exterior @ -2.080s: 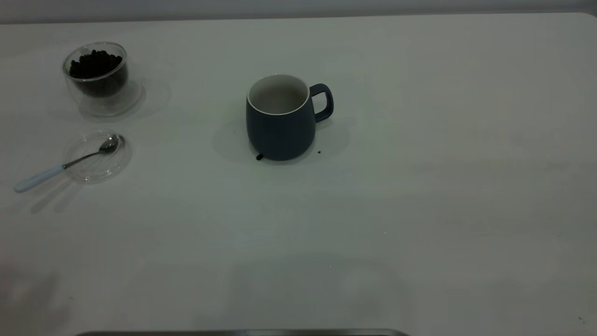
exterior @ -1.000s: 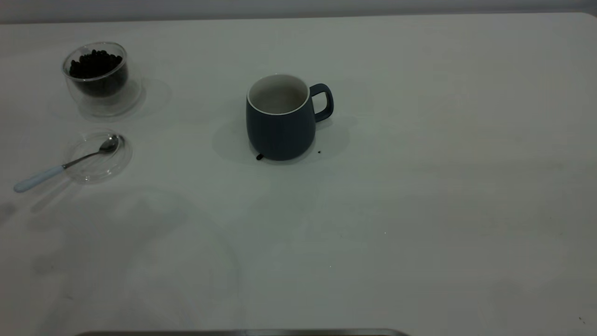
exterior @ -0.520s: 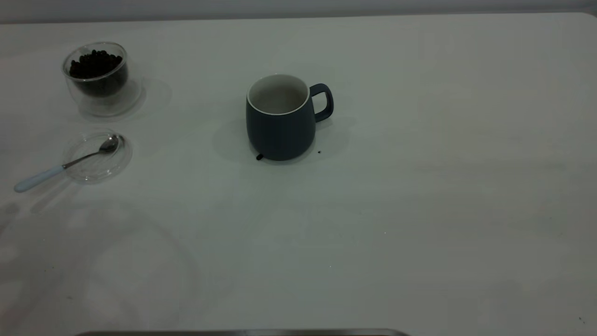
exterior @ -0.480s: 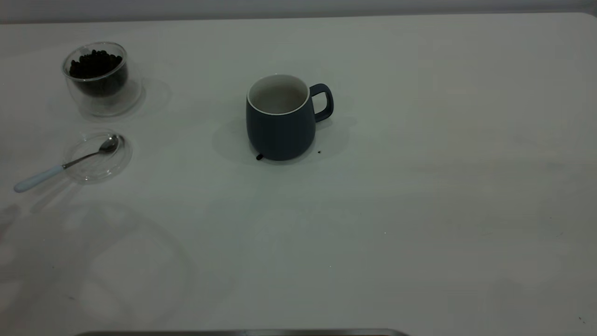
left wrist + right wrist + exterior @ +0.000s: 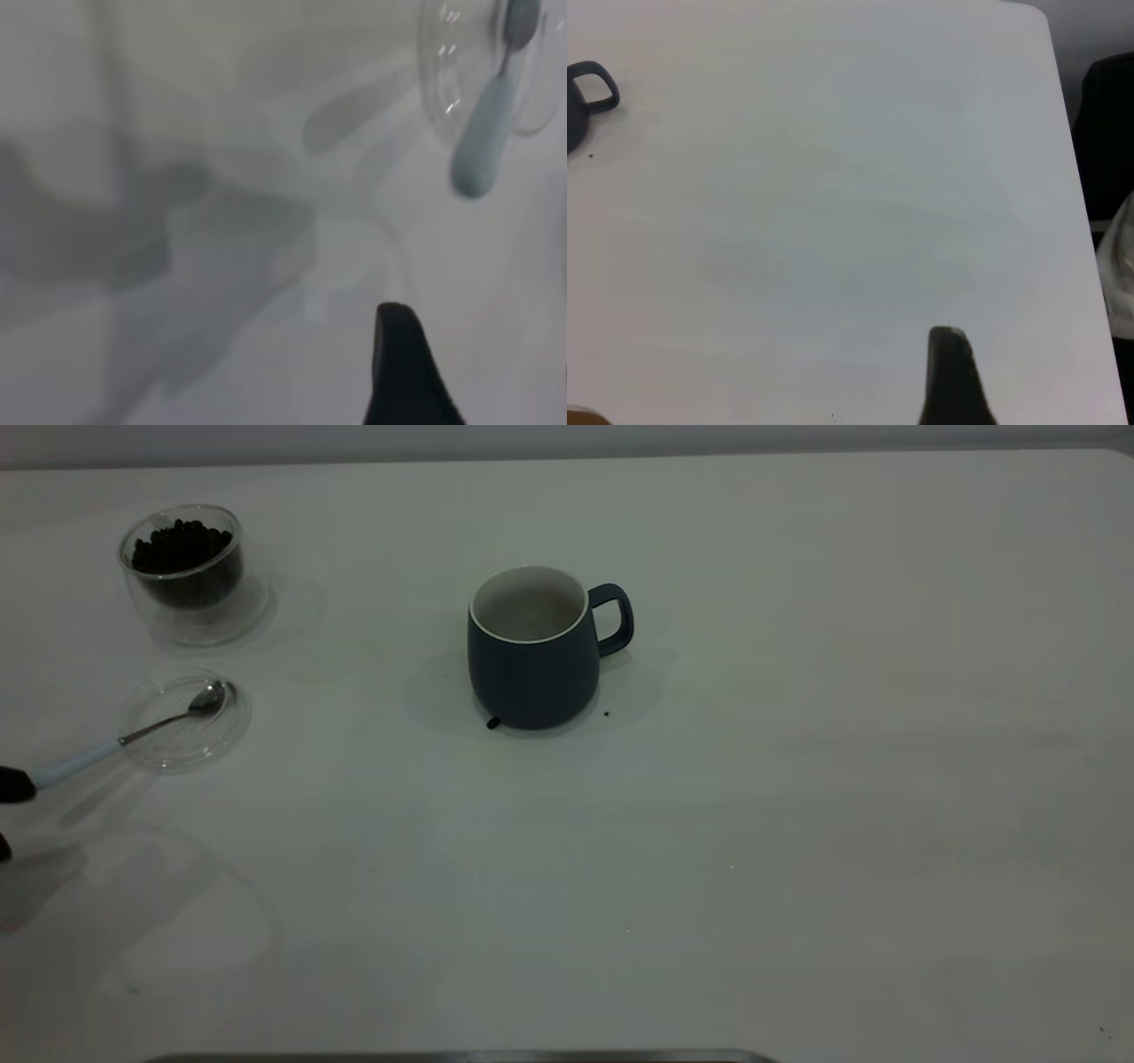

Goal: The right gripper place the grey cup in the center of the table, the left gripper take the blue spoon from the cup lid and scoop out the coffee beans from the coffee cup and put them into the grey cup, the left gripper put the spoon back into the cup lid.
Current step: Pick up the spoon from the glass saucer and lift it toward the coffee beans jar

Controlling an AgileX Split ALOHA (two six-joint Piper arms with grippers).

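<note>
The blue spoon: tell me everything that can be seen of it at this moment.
The blue spoon is a small teaspoon with a shiny metal bowl, a thin metal neck and a pale whitish-blue handle. It lies slantwise near the table's left edge, below the coffee cup. Its bowl rests inside the clear cup lid; the handle reaches out past the lid's rim above the table. The left end effector has its black tip at the handle's far end; whether they touch cannot be told.

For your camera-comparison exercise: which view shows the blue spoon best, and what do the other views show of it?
The exterior view: the whole blue spoon shows, bowl in the cup lid, handle out over the table. The left wrist view cuts off part of the bowl. The right wrist view shows none of it.
</note>
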